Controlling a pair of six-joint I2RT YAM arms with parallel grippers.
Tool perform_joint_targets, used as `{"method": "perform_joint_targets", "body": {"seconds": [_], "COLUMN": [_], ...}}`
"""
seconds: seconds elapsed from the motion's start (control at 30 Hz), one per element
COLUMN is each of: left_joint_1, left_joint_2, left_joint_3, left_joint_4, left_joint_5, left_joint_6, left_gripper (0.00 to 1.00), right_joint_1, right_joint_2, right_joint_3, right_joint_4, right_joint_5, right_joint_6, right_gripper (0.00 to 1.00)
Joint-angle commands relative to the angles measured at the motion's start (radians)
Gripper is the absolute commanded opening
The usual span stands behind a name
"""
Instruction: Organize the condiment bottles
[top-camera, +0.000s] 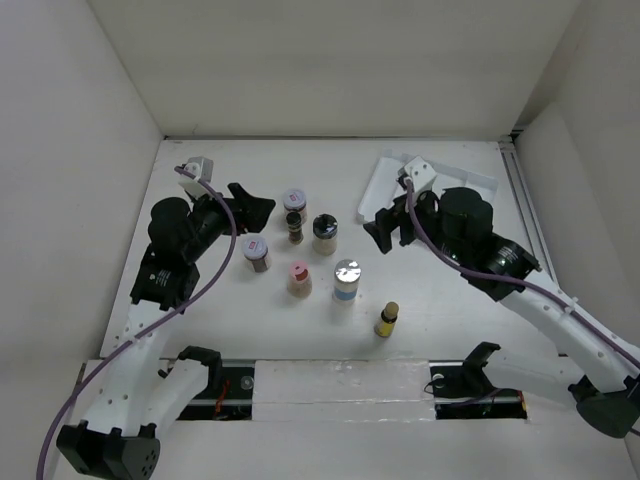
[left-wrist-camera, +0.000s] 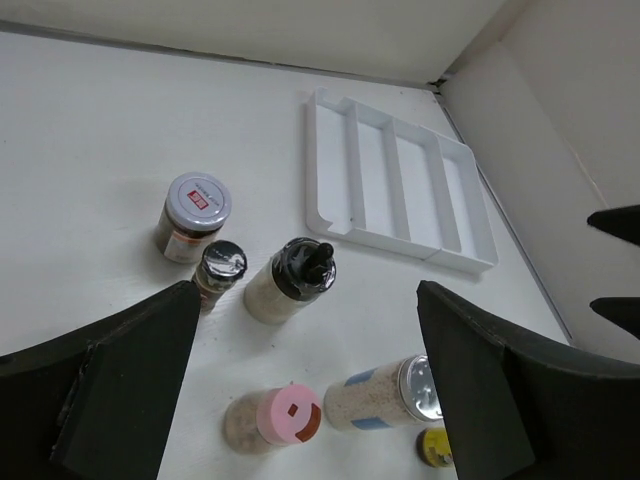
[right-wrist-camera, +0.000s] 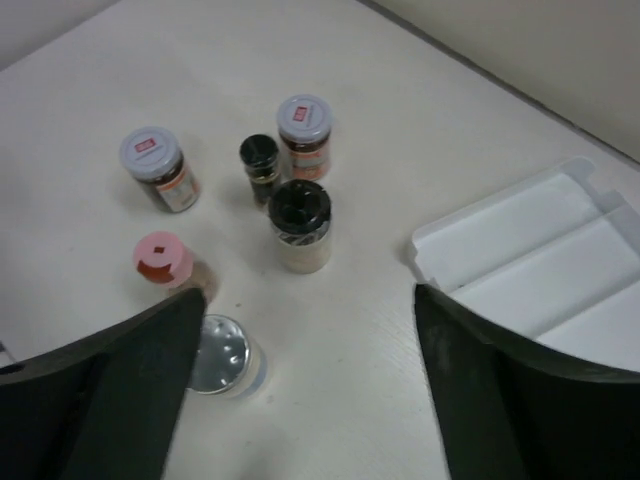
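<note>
Seven condiment bottles stand loose mid-table. Two have purplish-white lids (top-camera: 294, 199) (top-camera: 256, 250). Beside them are a small dark bottle (top-camera: 294, 224) and a black-capped jar (top-camera: 325, 232). Nearer stand a pink-lidded jar (top-camera: 298, 277), a silver-lidded jar (top-camera: 346, 279) and a yellow bottle (top-camera: 387, 319). My left gripper (top-camera: 258, 208) hovers open just left of the group, holding nothing. Its wrist view looks down on the black-capped jar (left-wrist-camera: 295, 278), pink lid (left-wrist-camera: 280, 416) and silver lid (left-wrist-camera: 390, 393). My right gripper (top-camera: 378, 232) hangs open and unloaded to the right of the black-capped jar (right-wrist-camera: 300, 220).
A white divided tray (top-camera: 470, 182) lies at the back right, partly under my right arm, and shows whole in the left wrist view (left-wrist-camera: 400, 185). White walls close the table at the back and both sides.
</note>
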Motion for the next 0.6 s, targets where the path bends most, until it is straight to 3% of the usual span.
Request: {"method": "perform_joint_targets", "body": {"seconds": [0.0, 0.03, 0.07, 0.13, 0.2, 0.23, 0.27, 0.33, 0.37, 0.4, 0.47, 0.5, 0.53, 0.57], "left_joint_1": [0.004, 0.004, 0.004, 0.004, 0.004, 0.004, 0.004, 0.004, 0.004, 0.004, 0.004, 0.004, 0.004, 0.004], "left_joint_2": [0.000, -0.012, -0.012, -0.012, -0.012, -0.012, -0.022, -0.022, -0.032, -0.032, -0.043, -0.043, -0.043, -0.043], "left_joint_3": [0.038, 0.028, 0.028, 0.028, 0.018, 0.018, 0.018, 0.008, 0.008, 0.008, -0.002, -0.002, -0.002, -0.002], "left_joint_4": [0.039, 0.039, 0.048, 0.048, 0.048, 0.048, 0.059, 0.073, 0.073, 0.073, 0.073, 0.064, 0.064, 0.064], "left_joint_5": [0.033, 0.021, 0.010, 0.010, -0.001, -0.010, -0.010, -0.019, -0.028, -0.028, -0.053, -0.062, -0.071, -0.083], "left_joint_6": [0.014, 0.024, 0.025, 0.025, 0.025, 0.025, 0.025, 0.025, 0.025, 0.025, 0.025, 0.025, 0.025, 0.025], "left_gripper": [0.87, 0.87, 0.87, 0.87, 0.85, 0.83, 0.68, 0.34, 0.23, 0.18, 0.21, 0.28, 0.44, 0.51], "right_joint_1": [0.022, 0.022, 0.022, 0.022, 0.022, 0.022, 0.022, 0.022, 0.022, 0.022, 0.032, 0.032, 0.032, 0.041], "right_joint_2": [0.000, 0.000, 0.000, -0.011, -0.020, -0.020, -0.008, 0.007, 0.007, 0.020, 0.043, 0.065, 0.079, 0.092], "right_joint_3": [-0.007, -0.007, 0.002, 0.002, 0.002, 0.002, 0.011, 0.011, 0.011, 0.011, -0.001, -0.010, -0.010, -0.010], "right_joint_4": [-0.040, -0.052, -0.081, -0.104, -0.135, -0.146, -0.156, -0.178, -0.178, -0.161, -0.151, -0.150, -0.150, -0.137], "right_joint_5": [-0.117, -0.117, -0.117, -0.135, -0.156, -0.167, -0.167, -0.176, -0.176, -0.192, -0.228, -0.229, -0.229, -0.241], "right_joint_6": [-0.023, -0.032, -0.033, -0.033, -0.054, -0.054, -0.066, -0.066, -0.066, -0.066, -0.066, -0.066, -0.066, -0.066], "right_gripper": [0.82, 0.71, 0.51, 0.00, 0.00, 0.03, 0.14, 0.47, 0.76, 0.86, 1.00, 1.00, 1.00, 1.00]}}
